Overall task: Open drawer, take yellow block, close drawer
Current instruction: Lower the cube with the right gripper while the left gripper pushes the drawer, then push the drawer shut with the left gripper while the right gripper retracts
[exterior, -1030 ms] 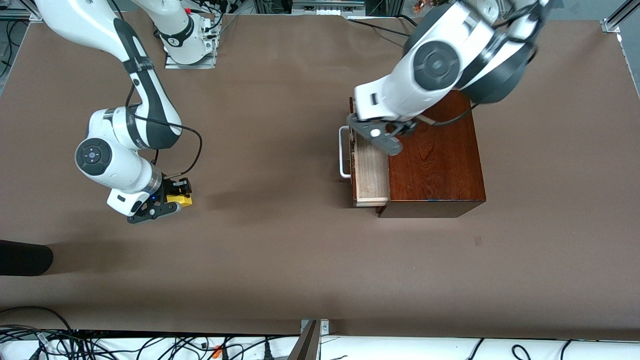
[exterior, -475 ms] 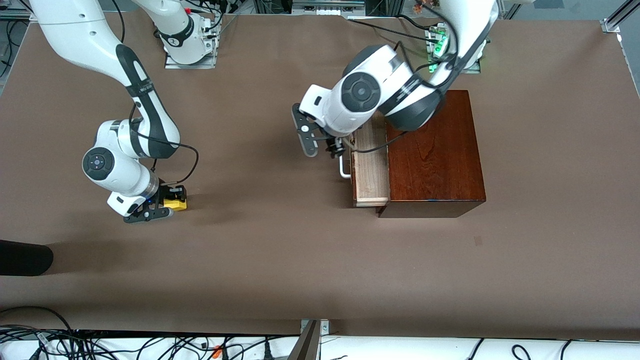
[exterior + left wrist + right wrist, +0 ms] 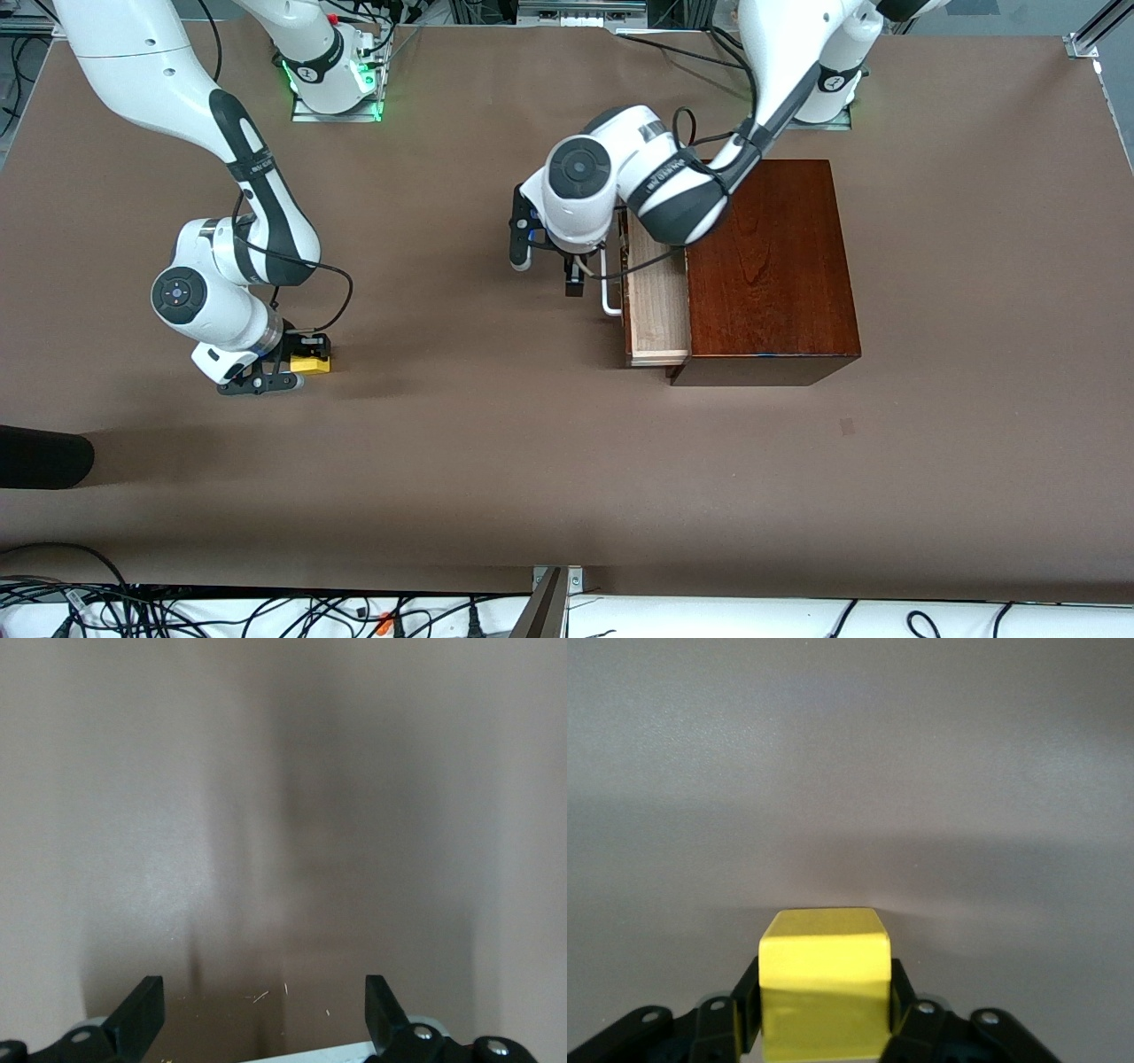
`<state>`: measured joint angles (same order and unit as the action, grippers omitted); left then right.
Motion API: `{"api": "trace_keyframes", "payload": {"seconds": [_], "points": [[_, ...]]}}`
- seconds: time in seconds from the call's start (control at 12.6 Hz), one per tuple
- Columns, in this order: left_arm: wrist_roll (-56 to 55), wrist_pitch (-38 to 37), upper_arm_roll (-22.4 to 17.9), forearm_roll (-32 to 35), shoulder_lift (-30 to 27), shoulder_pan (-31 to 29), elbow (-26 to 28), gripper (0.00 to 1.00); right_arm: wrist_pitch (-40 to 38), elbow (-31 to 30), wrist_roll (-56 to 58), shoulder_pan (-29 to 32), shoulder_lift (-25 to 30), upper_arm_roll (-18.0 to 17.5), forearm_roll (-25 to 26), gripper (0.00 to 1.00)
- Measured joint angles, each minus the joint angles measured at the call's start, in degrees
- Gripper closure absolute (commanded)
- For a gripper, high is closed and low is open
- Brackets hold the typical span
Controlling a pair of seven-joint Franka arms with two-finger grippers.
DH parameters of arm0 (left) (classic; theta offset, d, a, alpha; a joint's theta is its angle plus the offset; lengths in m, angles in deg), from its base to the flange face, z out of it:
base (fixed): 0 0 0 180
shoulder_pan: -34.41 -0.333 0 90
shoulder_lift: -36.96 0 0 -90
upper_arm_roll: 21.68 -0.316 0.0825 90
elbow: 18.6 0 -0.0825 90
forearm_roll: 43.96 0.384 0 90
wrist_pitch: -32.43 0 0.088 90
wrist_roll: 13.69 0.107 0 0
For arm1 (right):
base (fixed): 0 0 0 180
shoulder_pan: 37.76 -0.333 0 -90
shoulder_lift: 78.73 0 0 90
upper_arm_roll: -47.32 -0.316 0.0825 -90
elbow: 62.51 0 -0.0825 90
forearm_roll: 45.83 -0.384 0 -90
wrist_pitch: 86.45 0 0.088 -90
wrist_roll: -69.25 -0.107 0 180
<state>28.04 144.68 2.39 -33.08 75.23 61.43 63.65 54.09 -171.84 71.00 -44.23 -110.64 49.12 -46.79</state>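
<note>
The drawer (image 3: 657, 301) stands pulled out of the mahogany box (image 3: 771, 275), and its pale tray shows nothing in it. Its white handle (image 3: 609, 288) faces the right arm's end of the table. My left gripper (image 3: 545, 270) is open and well above the table in front of the handle. In the left wrist view the fingers (image 3: 142, 1014) stand wide apart over bare table, with a bit of the white handle (image 3: 328, 1052) between them. My right gripper (image 3: 306, 363) is shut on the yellow block (image 3: 312, 364), low at the table. The block also shows at the bottom middle of the right wrist view (image 3: 824, 983).
A black object (image 3: 44, 456) lies at the table's edge at the right arm's end. Cables (image 3: 266, 616) run along the edge nearest the front camera. The brown table (image 3: 496, 443) lies between the two grippers.
My left arm swung from over the box down in front of the drawer handle. My right gripper sank a little with the yellow block.
</note>
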Motion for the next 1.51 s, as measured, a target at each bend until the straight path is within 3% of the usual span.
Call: {"api": "trace_keyframes", "payload": {"seconds": [0.32,0.95,1.19,1.51], "points": [[0.43,-1.52,-1.02,2.94,0.64,-0.59,0.49,0.00,-0.39,1.28,0.01,0.00,2.74,0.02,0.01,0.00],[2.62,-9.51,-0.86,3.30,0.51,-4.40,0.17,0.00,-31.24,6.80,0.01,-0.05,28.29,-1.63,0.00,0.00],[4.53,-10.67,-0.86,3.56,0.44,-7.07,-0.04,0.00,-43.74,13.60,0.01,-0.05,30.82,-1.64,0.00,0.00],[5.74,-11.21,-0.86,3.68,0.29,-8.18,-0.25,0.00,-46.40,16.51,0.01,-0.03,30.27,-1.18,0.00,0.00]]}}
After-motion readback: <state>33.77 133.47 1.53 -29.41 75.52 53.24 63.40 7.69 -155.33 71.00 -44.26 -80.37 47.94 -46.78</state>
